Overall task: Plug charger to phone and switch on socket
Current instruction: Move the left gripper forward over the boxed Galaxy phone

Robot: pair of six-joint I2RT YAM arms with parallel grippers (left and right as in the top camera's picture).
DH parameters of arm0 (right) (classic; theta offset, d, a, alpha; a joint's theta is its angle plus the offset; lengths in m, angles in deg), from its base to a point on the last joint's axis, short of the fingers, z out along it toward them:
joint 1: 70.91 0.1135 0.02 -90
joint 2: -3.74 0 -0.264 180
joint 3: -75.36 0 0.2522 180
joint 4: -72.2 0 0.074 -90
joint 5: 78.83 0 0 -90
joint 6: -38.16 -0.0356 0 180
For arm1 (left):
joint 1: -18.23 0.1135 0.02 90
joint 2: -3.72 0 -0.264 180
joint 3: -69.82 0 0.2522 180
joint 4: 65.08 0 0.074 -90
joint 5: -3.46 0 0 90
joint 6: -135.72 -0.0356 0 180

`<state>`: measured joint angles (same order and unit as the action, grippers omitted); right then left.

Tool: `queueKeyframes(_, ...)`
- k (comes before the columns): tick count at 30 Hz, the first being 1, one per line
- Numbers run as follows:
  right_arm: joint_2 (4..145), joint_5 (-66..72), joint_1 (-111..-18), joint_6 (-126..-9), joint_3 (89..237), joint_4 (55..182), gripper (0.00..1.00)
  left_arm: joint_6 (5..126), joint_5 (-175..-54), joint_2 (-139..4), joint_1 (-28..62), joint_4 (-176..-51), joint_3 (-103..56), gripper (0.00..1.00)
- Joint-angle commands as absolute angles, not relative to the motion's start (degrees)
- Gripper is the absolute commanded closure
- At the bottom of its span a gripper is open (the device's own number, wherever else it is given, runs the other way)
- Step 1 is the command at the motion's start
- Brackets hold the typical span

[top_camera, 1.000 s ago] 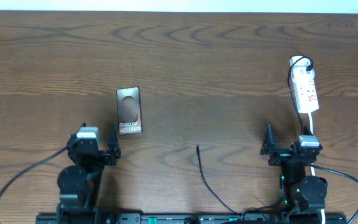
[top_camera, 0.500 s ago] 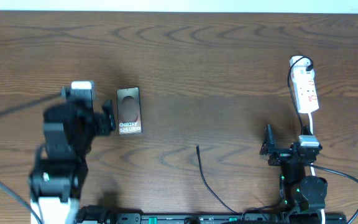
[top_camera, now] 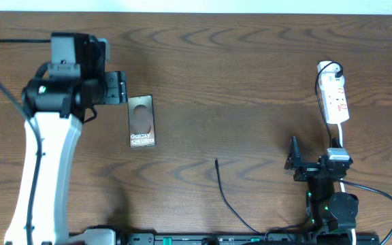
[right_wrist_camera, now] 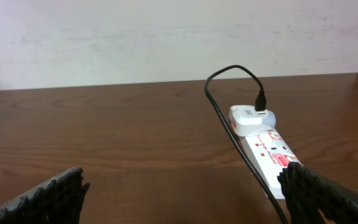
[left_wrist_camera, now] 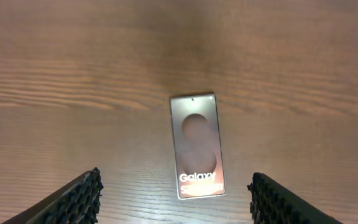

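Note:
The phone (top_camera: pixel 141 121) lies flat, screen up, left of the table's centre. In the left wrist view the phone (left_wrist_camera: pixel 197 146) lies between and beyond my fingers. My left gripper (top_camera: pixel 120 88) is open and empty, raised above the table just behind and left of the phone; in its wrist view the left gripper (left_wrist_camera: pixel 174 180) is wide open. The charger's plug tip (top_camera: pixel 216 162) lies loose on the table, its thin cable running toward the front edge. The socket (top_camera: pixel 335 95) lies at the far right. My right gripper (top_camera: pixel 315 163) is open and empty in front of it. The right wrist view shows the right gripper (right_wrist_camera: pixel 182 180) open, and the socket (right_wrist_camera: pixel 265 149).
A white adapter (right_wrist_camera: pixel 252 118) sits plugged in the far end of the socket with a black cable arching out of it. The socket's white cord (top_camera: pixel 341 139) runs toward the right arm's base. The table's back edge meets a pale wall (right_wrist_camera: pixel 166 37).
My left arm has lifted from its rest place at the front left and swung toward the back, ending above and just left of the phone. The right arm has not moved.

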<state>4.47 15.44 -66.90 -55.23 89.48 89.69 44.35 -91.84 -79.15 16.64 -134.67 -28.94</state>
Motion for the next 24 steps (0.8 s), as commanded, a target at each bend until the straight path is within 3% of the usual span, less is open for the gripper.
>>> queueKeyframes(1,4.38,15.11,-66.58,-54.53,89.44,89.97,0.01,44.03,-93.81,-82.14,16.93,-135.35,-29.94,0.25)
queueKeyframes(4,4.38,15.11,-66.58,-54.53,89.44,89.97,0.01,44.03,-94.07,-84.44,16.93,-134.50,-29.94,0.28)
queueKeyframes(5,4.38,15.11,-66.58,-54.53,89.44,89.97,0.01,44.03,-94.07,-85.09,16.93,-134.37,-29.94,0.59)
queueKeyframes(6,4.38,15.11,-66.58,-54.53,89.44,89.97,0.01,44.03,-94.07,-85.75,16.93,-134.19,-29.94,0.80)
queueKeyframes(7,4.38,15.11,-66.58,-54.53,89.44,89.97,0.01,44.05,-94.07,-86.28,16.93,-134.06,-29.94,0.89)
queueKeyframes(8,4.38,15.11,-66.58,-54.53,89.44,89.97,0.01,44.05,-94.07,-86.82,16.93,-134.06,-29.94,0.88)
queueKeyframes(9,4.38,15.11,-66.58,-54.53,89.44,89.97,0.01,44.05,-94.07,-87.11,16.93,-134.06,-29.94,0.61)
queueKeyframes(10,4.38,15.11,-66.58,-54.53,89.44,89.97,0.01,44.05,-94.07,-87.32,16.93,-134.06,-29.94,0.28)
queueKeyframes(11,4.38,15.11,-66.58,-54.53,89.44,89.97,0.01,44.05,-94.05,-87.46,16.93,-134.08,-29.94,0.06)
queueKeyframes(24,4.38,15.11,-66.58,-54.53,89.44,89.97,0.01,45.80,-98.49,-88.59,16.23,-134.13,-29.88,0.05)
